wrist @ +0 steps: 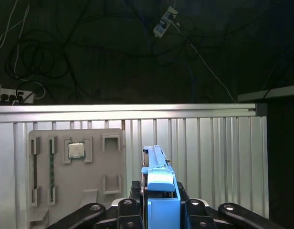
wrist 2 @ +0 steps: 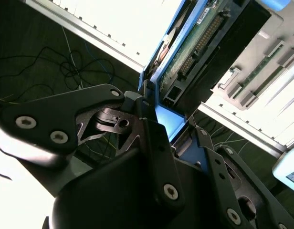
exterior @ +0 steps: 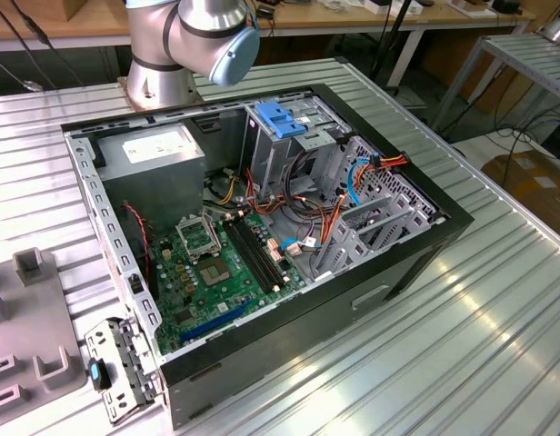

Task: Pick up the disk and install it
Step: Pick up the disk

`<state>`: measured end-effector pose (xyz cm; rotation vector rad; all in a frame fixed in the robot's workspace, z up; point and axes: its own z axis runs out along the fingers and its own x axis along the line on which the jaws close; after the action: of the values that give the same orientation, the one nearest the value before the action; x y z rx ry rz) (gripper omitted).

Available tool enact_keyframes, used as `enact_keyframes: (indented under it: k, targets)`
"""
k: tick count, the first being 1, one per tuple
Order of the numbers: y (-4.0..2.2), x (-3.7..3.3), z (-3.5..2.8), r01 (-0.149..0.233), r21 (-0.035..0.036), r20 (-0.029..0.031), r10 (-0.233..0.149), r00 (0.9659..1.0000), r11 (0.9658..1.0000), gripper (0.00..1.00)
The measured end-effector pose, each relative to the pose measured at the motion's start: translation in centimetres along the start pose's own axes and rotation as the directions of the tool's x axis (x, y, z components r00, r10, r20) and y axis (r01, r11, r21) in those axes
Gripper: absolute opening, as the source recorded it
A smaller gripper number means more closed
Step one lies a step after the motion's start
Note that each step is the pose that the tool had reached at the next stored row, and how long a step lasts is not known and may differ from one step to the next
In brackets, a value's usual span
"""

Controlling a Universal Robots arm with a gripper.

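Note:
The disk (wrist: 158, 168) stands edge-on between my fingers, with its bright blue rail and end tab facing the first wrist camera. The second wrist view shows the underside of the disk (wrist 2: 200, 44), a green circuit board framed by blue rails. In both wrist views my gripper (wrist: 161, 210) (wrist 2: 174, 128) is shut on the disk's end, one black finger (wrist: 131, 206) on each side. The disk hangs above the ribbed metal table (wrist: 214, 157). The open computer case (exterior: 416, 245) lies on its side in the exterior view, with its drive cage (exterior: 303, 150) at the far end.
A pale-blue latch plate (exterior: 279, 118) sits on top of the drive cage. The arm's base (exterior: 185, 41) stands behind the case. A grey parts holder (wrist: 78, 171) with a processor chip (wrist: 76, 150) lies on the table beside the disk. Orange and blue cables (exterior: 353, 186) cross the case.

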<state>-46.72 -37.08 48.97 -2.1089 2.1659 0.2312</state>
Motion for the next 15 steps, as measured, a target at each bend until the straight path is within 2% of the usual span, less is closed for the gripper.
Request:
enact_keyframes:
  k: [5,6,7,8,9,10,12,15]
  targets:
    - [0.03,-0.19,-1.01,0.000,-0.0023,0.0001,0.000,1.0000,1.0000,0.37]
    - [0.02,-0.20,-1.09,0.000,-0.0020,-0.0047,0.000,1.0000,1.0000,0.37]
    - [0.02,-0.22,-1.15,-0.001,-0.0016,-0.0174,0.001,0.9998,1.0000,0.37]
    - [0.02,-0.22,-1.20,-0.001,-0.0011,-0.0346,0.001,0.9994,1.0000,0.37]
    - [0.02,-0.23,-1.22,-0.002,-0.0008,-0.0490,0.002,0.9988,1.0000,0.37]
    - [0.02,-0.23,-1.24,-0.002,-0.0004,-0.0578,0.002,0.9983,1.0000,0.37]
    - [0.02,-0.24,-1.27,-0.003,0.0003,-0.0813,0.003,0.9967,1.0000,0.37]
    - [0.02,-0.25,-1.34,-0.003,0.0012,-0.1071,0.004,0.9942,1.0000,0.37]
